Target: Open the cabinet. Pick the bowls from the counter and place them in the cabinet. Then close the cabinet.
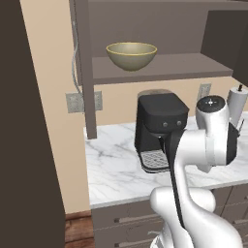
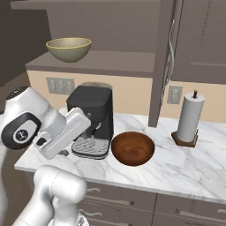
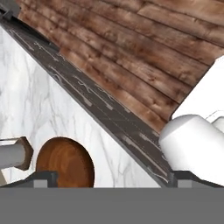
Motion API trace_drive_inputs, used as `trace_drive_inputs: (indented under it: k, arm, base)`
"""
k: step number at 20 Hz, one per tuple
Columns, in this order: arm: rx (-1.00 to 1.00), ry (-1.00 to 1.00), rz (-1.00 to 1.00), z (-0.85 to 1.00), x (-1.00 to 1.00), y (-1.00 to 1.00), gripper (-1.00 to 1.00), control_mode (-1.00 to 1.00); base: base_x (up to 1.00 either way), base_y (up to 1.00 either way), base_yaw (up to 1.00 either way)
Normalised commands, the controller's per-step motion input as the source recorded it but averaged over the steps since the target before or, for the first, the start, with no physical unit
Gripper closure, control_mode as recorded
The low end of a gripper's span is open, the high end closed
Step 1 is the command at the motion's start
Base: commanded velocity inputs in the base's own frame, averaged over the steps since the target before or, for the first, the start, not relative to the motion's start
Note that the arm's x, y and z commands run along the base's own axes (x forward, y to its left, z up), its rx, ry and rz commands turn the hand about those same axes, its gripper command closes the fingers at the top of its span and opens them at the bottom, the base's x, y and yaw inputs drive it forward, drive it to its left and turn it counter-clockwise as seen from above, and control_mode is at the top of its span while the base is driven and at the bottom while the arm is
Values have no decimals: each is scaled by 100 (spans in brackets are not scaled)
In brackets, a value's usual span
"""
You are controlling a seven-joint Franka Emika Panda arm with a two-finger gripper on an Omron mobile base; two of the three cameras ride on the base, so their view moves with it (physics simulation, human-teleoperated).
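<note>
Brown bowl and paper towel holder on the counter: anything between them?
No. In the right base view only bare marble counter lies between the brown bowl and the paper towel holder.

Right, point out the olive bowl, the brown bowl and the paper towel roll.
olive bowl (image 1: 131, 56): left base view, outer wall, on the cabinet shelf.
brown bowl (image 2: 132, 148): right base view, inner hollow, on the counter.
paper towel roll (image 2: 190, 117): right base view, side of the white roll.

Black coffee machine beside paper-towel roll.
</note>
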Motion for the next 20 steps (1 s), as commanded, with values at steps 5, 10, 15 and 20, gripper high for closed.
trace_drive_inputs:
  k: [5,10,15,20]
  arm:
    - [-2,-1,0,-70,13,-16,-100,-100]
    - [-4,0,2,-69,26,-12,-100,-100]
    - [-2,6,1,-33,44,-5,-100,-100]
    - [1,5,1,-31,47,-22,-100,-100]
  base:
    - [0,0,0]
    - [0,0,0]
    - [0,0,0]
    - [0,0,0]
